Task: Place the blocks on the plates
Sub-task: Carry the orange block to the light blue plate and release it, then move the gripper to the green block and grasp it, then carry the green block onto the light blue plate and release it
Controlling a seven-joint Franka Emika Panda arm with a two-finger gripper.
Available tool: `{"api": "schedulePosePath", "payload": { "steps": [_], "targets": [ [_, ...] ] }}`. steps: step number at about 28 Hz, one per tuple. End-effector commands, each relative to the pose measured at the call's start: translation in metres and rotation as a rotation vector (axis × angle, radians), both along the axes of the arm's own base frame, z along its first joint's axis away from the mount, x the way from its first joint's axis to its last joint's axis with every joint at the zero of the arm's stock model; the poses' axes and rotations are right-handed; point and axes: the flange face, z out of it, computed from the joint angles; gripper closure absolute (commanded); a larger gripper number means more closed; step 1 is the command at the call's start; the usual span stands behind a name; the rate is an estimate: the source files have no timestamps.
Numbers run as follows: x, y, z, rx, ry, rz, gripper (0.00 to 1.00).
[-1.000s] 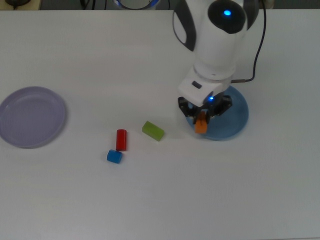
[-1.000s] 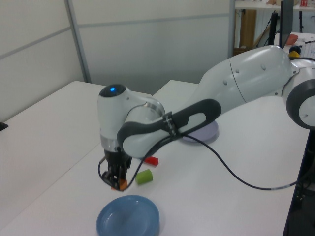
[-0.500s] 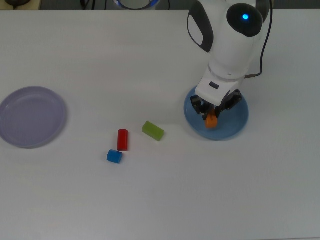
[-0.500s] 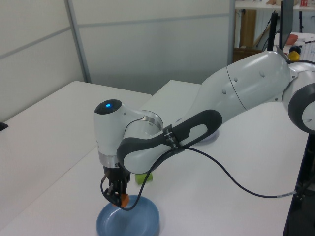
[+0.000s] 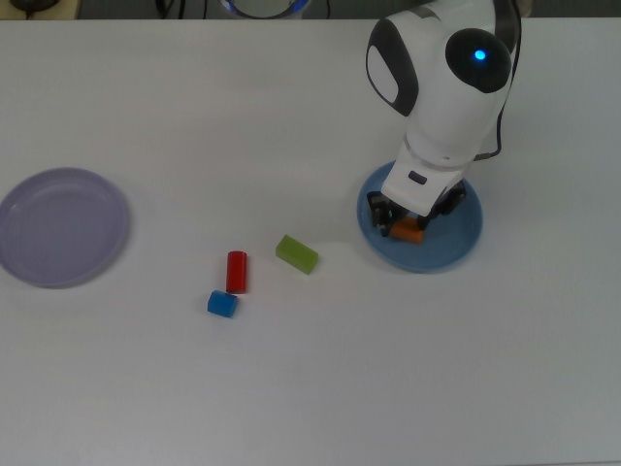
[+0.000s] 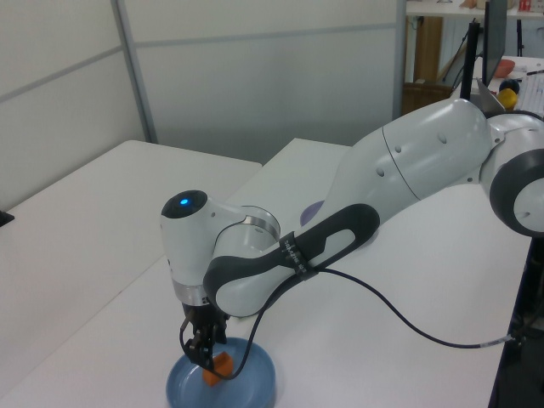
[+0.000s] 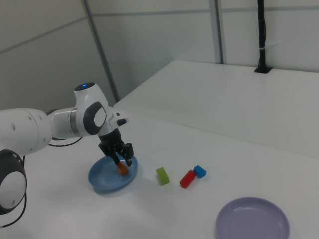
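Gripper (image 5: 406, 225) low over blue plate (image 5: 464, 241), opening around orange block (image 5: 408, 232), which sits at plate's nine o'clock in the top view. Probably light, rigid, smooth plastic; best pinched across flat long sides.

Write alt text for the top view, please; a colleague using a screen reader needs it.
A white robot arm's gripper sits low over a blue plate with an orange block at its fingertips. A green block, red cylinder and blue block lie on the white table; a lavender plate sits at the top view's left.
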Motion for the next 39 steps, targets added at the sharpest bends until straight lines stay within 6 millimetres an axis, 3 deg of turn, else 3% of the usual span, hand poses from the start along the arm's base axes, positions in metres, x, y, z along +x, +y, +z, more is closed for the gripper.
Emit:
{"api": "schedulePosePath", "payload": {
  "steps": [1, 7, 13, 19, 23, 26, 31, 32, 33, 35, 39],
  "targets": [
    [0.007, -0.019, 0.015, -0.023, -0.021, 0.008, 0.00],
    [0.024, -0.080, 0.027, -0.033, -0.027, 0.041, 0.00],
    [0.031, -0.129, 0.025, -0.060, 0.021, 0.178, 0.00],
    [0.035, -0.155, 0.011, -0.077, 0.063, 0.394, 0.00],
    [0.035, -0.156, 0.002, -0.083, 0.080, 0.433, 0.00],
    [0.036, -0.158, -0.011, -0.109, 0.100, 0.453, 0.12],
    [0.035, -0.159, -0.022, -0.124, 0.117, 0.470, 0.48],
    [0.035, -0.159, -0.025, -0.123, 0.122, 0.469, 0.58],
    [0.036, -0.159, -0.026, -0.123, 0.122, 0.469, 0.78],
    [0.036, -0.159, -0.026, -0.123, 0.122, 0.469, 0.97],
    [0.035, -0.159, -0.022, -0.123, 0.120, 0.467, 1.00]
  ]
}}
